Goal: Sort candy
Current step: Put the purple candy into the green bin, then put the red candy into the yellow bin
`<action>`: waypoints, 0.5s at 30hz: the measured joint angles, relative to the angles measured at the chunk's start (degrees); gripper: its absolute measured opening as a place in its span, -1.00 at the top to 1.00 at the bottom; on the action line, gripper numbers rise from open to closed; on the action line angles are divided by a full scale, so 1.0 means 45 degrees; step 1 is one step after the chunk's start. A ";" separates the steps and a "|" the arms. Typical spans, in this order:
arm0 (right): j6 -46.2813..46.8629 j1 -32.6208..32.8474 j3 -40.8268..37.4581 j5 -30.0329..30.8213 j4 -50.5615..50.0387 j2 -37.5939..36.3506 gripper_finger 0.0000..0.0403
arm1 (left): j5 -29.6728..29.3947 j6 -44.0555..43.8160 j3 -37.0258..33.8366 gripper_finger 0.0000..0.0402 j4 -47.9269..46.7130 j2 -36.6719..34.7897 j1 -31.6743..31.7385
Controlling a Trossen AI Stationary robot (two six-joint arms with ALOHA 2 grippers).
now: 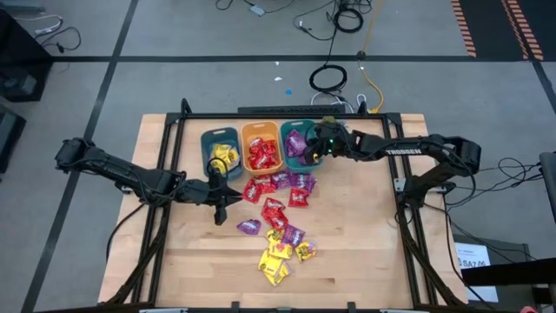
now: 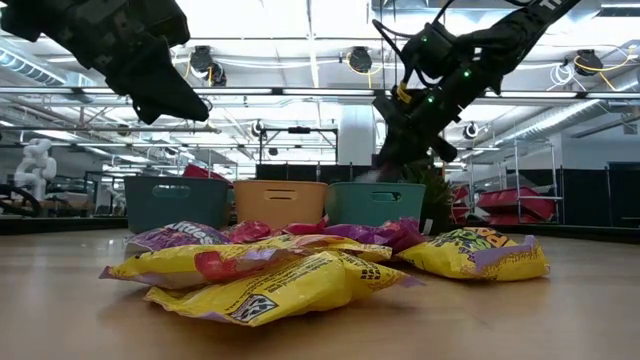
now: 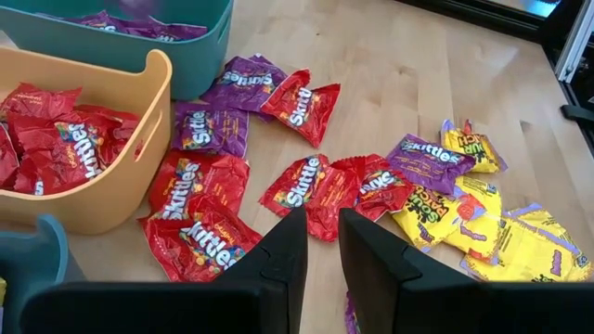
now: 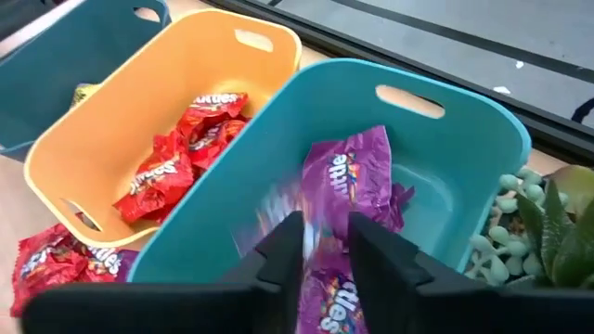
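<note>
Loose candy packets in red, purple and yellow lie on the wooden table in front of three bins. The left teal bin holds yellow packets, the orange bin red ones, and the right teal bin purple ones. My right gripper hangs open over the right teal bin, and a blurred purple packet shows just past its fingers, inside the bin. My left gripper hovers open above the red packets near the orange bin, with nothing between its fingers.
A small green plant stands right beside the right teal bin, on its far right side. The black frame rails run along the table's edges. Bare wood lies at the table's near left and right.
</note>
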 joint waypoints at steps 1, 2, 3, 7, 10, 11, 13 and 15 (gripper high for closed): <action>0.0000 0.0016 0.0000 0.0000 0.0042 0.0000 0.56 | -0.0004 -0.0001 0.0000 0.63 0.0001 0.0000 0.0000; -0.0005 0.0017 0.0000 0.0000 0.0070 0.0000 0.50 | -0.0004 -0.0003 0.0000 0.63 0.0002 0.0000 0.0000; -0.0001 0.0017 0.0000 0.0000 0.0083 0.0000 0.43 | -0.0004 -0.0008 0.0000 0.63 0.0001 0.0000 0.0000; -0.0005 0.0017 0.0000 0.0000 0.0074 0.0000 0.21 | -0.0004 -0.0008 0.0000 0.63 0.0002 0.0000 0.0000; -0.0005 0.0017 0.0000 -0.0124 0.0052 0.0000 0.10 | -0.0004 -0.0010 0.0000 0.63 0.0005 0.0000 0.0000; 0.0000 0.0017 0.0000 -0.0382 0.0048 0.0000 0.06 | -0.0004 -0.0008 0.0000 0.63 0.0005 0.0000 0.0000; 0.0005 0.0017 0.0000 -0.0915 0.0044 0.0000 0.02 | -0.0004 -0.0008 0.0000 0.63 0.0005 0.0000 0.0000; 0.0166 0.0017 0.0000 -0.1361 0.0040 0.0000 0.00 | -0.0007 -0.0008 0.0000 0.63 0.0005 0.0000 0.0000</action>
